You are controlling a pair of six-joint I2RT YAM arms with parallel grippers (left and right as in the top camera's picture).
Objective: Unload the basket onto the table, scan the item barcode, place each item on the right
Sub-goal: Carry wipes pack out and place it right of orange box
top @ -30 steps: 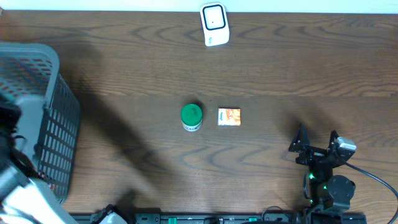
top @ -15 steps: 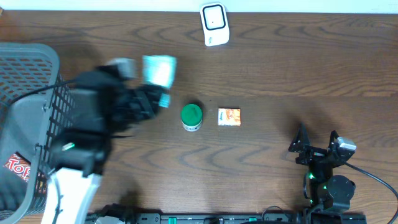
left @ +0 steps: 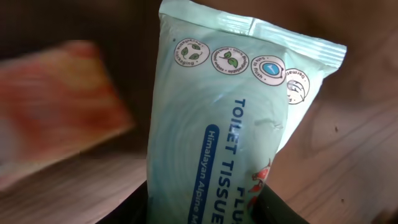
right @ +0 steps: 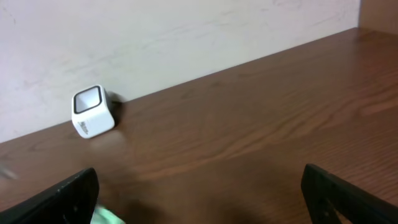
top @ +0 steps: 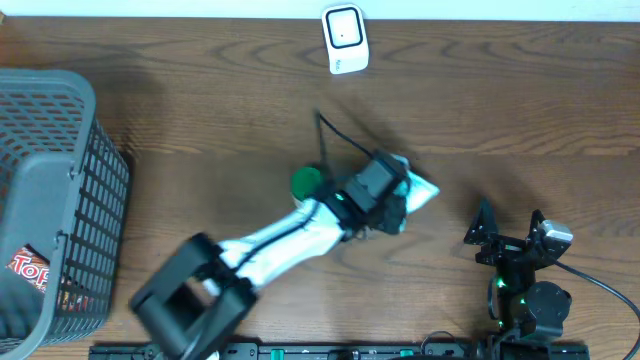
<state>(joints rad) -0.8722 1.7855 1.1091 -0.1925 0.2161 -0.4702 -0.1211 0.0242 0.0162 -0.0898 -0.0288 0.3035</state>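
Tissue pack point(left: 227, 118) gripped in left hand point(top: 393, 203), jutting beyond fingertips

Pale mint, blue-lettered tissue pack point(left: 214, 130)

The pale green tissue pack point(left: 230, 124) is showing "TOILET TISSUE" in dark blue capitals, with "Himalayan Alpine" running in white on a blue oval beside it; its round badges are coming out too small to read. In the basket point(top: 60, 110) at the left, a red packet point(top: 25, 266) is showing "TOP" in white
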